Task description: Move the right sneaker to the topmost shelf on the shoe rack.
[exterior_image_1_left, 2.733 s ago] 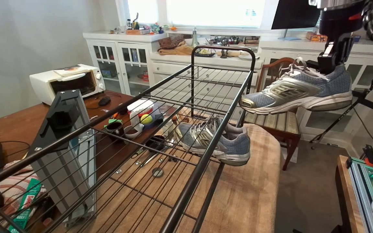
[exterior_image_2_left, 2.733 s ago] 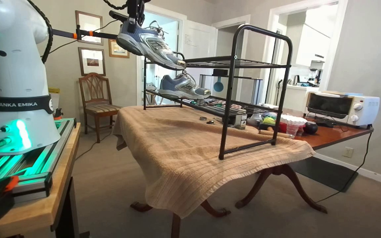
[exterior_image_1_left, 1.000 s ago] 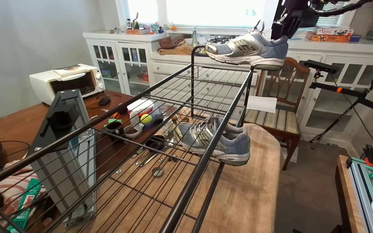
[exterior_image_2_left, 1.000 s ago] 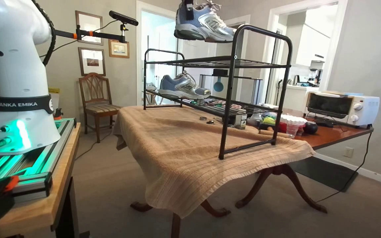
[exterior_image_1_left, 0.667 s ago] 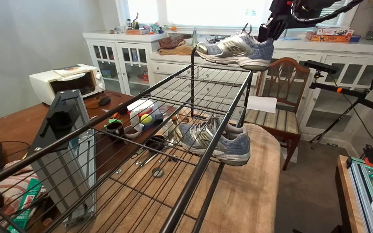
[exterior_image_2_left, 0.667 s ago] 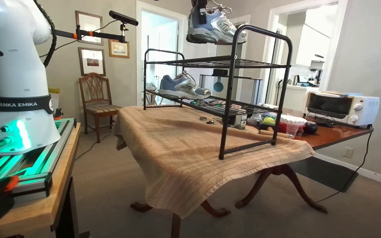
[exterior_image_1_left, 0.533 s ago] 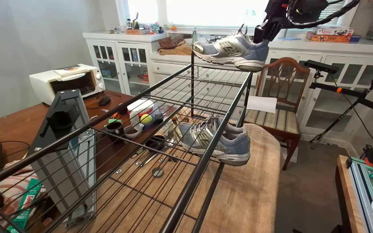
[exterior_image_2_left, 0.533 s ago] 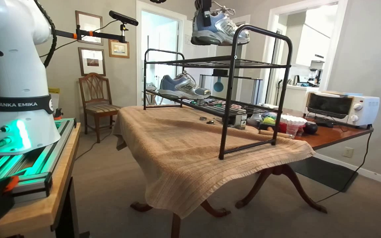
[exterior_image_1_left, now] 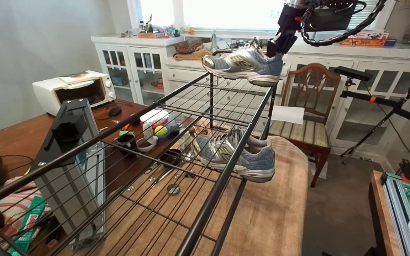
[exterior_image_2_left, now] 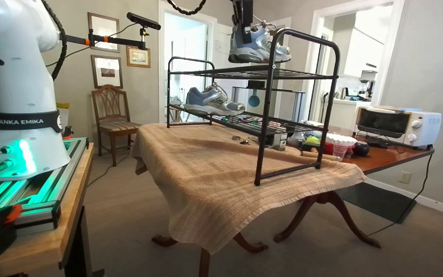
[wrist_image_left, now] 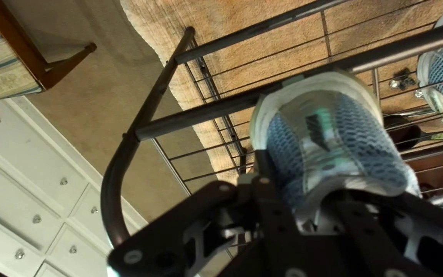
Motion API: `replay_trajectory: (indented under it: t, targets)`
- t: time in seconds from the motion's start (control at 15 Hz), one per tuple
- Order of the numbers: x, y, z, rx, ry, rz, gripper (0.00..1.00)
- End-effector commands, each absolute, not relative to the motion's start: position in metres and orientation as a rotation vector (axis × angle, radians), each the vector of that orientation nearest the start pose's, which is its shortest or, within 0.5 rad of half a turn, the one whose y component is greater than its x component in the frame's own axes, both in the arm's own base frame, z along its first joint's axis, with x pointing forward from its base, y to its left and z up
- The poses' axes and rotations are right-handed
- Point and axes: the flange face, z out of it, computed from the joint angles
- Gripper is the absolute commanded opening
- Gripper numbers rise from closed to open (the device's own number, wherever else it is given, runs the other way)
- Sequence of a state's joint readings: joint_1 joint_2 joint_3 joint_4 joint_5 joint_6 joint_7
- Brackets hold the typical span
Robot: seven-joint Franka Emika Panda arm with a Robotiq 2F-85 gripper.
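The right sneaker, grey-blue mesh with a white sole, hangs level just above the shelf in both exterior views (exterior_image_1_left: 240, 64) (exterior_image_2_left: 263, 43). My gripper (exterior_image_1_left: 275, 53) is shut on its heel collar, one finger outside and the other inside the shoe, largely hidden. The wrist view shows the heel (wrist_image_left: 321, 127) over the front rail of the topmost shelf (wrist_image_left: 206, 115). The topmost shelf (exterior_image_2_left: 244, 70) belongs to the black shoe rack (exterior_image_2_left: 265, 127). A narrow gap shows under the sole in an exterior view. The mate sneaker (exterior_image_1_left: 256, 160) sits on the lower tier (exterior_image_2_left: 214, 102).
The rack's raised end hoop (exterior_image_2_left: 306, 36) stands close beside the held sneaker, also in the wrist view (wrist_image_left: 114, 184). The rack stands on a towel-covered table (exterior_image_2_left: 198, 161). A toaster oven (exterior_image_1_left: 73, 90), a chair (exterior_image_1_left: 301, 131) and a camera on an arm (exterior_image_1_left: 352, 73) are around it.
The gripper has carried the sneaker from beside the rack, over the front rail and above the far end of the topmost shelf. In the last half second it has come lower.
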State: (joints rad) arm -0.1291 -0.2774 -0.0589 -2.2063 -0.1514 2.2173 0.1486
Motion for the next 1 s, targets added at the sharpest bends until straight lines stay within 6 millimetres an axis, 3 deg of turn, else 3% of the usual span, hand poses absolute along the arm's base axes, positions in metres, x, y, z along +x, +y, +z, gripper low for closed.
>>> replay_trajectory:
  t: [0.0, 0.47, 0.93]
  targets:
    - [0.501, -0.097, 0.527, -3.223, 0.399, -0.491, 0.44]
    - [0.491, -0.085, 0.558, -3.147, 0.517, -0.627, 0.97]
    - [0.439, -0.055, 0.604, -3.119, 0.535, -0.728, 1.00]
